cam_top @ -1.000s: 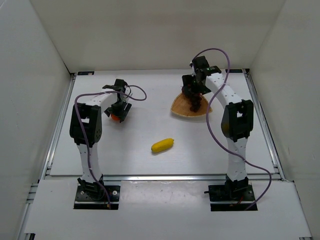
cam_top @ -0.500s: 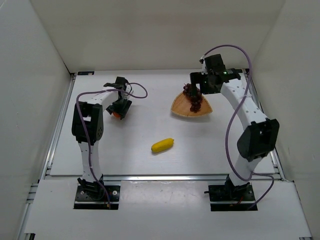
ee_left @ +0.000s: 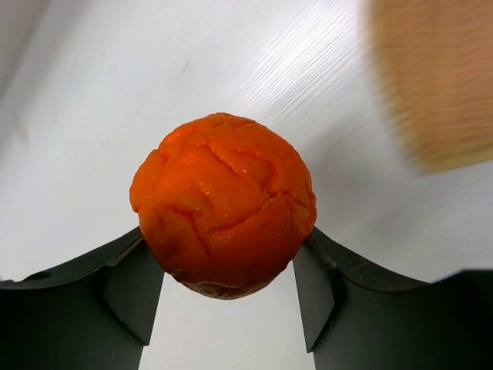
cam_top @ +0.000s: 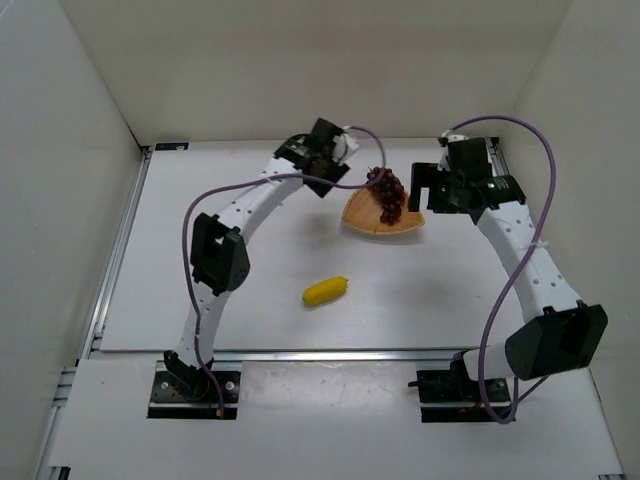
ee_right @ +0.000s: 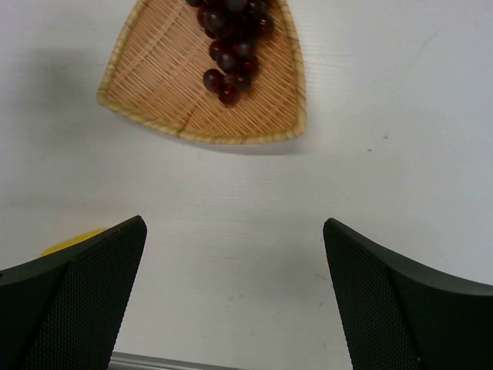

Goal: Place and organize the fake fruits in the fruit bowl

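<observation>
Showing only wrist-side: orange (ee_left: 223, 206) between fingers (ee_left: 129, 299)

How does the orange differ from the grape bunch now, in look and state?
The orange is one bright, wrinkled ball; the grape bunch is a cluster of small dark berries. The orange is gripped between the left fingers; the grape bunch lies free in the fruit bowl. Both are fake fruits.

Bright, even light; fruit bowl (ee_left: 431, 85) blurred

Grapes (cam_top: 387, 193) in bowl (cam_top: 360, 215), lemon (cam_top: 326, 291) outside
</observation>
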`<state>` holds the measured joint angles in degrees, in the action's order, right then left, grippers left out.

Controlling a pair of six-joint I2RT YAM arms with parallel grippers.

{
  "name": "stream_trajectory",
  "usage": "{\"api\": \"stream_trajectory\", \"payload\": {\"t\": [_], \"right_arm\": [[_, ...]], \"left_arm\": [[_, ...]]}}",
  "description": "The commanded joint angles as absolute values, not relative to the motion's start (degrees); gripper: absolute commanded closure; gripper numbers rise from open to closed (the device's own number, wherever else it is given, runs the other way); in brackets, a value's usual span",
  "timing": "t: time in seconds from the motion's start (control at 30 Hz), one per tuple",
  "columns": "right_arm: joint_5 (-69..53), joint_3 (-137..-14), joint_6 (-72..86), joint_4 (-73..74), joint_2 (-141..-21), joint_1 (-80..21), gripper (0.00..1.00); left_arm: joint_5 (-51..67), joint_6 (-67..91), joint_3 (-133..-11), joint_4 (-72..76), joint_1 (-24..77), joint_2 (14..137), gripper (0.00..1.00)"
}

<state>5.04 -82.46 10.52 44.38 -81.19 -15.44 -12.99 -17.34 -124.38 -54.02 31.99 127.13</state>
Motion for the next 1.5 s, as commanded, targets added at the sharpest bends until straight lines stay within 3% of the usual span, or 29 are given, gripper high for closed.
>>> {"api": "stream_trajectory", "payload": {"t": [0.0, 0.37, 0.43, 0.47, 0.5, 0.7, 0.8, 0.97, 1.1, 1.23, 1.33, 1.47], "right_arm": [[3.08, -77.98, 12.13, 41.48, -75.34, -12.14, 0.0], [1.14, -69.7, 13.71, 40.43, -62.94, -9.23, 0.0], [1.14, -69.7, 13.71, 40.43, -61.71, -9.23, 0.0], [0.45, -69.7, 13.1, 39.91, -61.7, -9.23, 0.0], [-0.08, -69.7, 13.1, 39.9, -61.18, -9.23, 0.0], [-1.57, -70.31, 13.1, 39.9, -60.56, -9.23, 0.0], [-2.81, -68.39, 14.67, 39.9, -60.56, -10.89, 0.0], [-0.18, -60.22, 22.67, 33.86, -59.94, -25.19, 0.0], [2.73, -59.84, 24.96, 29.27, -68.27, -41.19, 0.0], [8.15, -68.8, 1.64, 29.27, -83.62, -58.51, 0.0], [10.99, -74.42, -15.13, 32.6, -91.46, -61.87, 0.0], [6.86, -76.9, -24.42, 34.01, -96.23, -61.26, 0.0]], "left_arm": [[-12.48, -21.96, -129.37, -52.42, 39.54, 130.78, 0.43], [-9.14, -24.16, -136.93, -40.34, 45.44, 140.09, 0.36], [-8.53, -24.78, -136.32, -39.73, 45.44, 140.1, 0.27], [-8.53, -24.79, -135.36, -39.73, 45.44, 140.1, 0.08], [-8.53, -24.79, -134.83, -39.73, 45.44, 140.1, 0.0], [-8.88, -23.39, -130.35, -39.73, 45.97, 131.15, 0.0], [-11.15, -22.07, -124.47, -39.73, 45.97, 120.02, 0.0], [-15.98, -17.33, -110.43, -40.25, 40.36, 105.4, 0.0], [-18.01, -15.03, -100.48, -42.27, 33.24, 96.26, 0.0], [-18.02, -12.31, -93.53, -45.0, 26.21, 89.4, 0.0], [-17.4, -11.6, -89.48, -46.49, 21.28, 85.35, 0.0], [-17.93, -11.07, -86.58, -47.54, 17.06, 81.75, 0.0]]}}
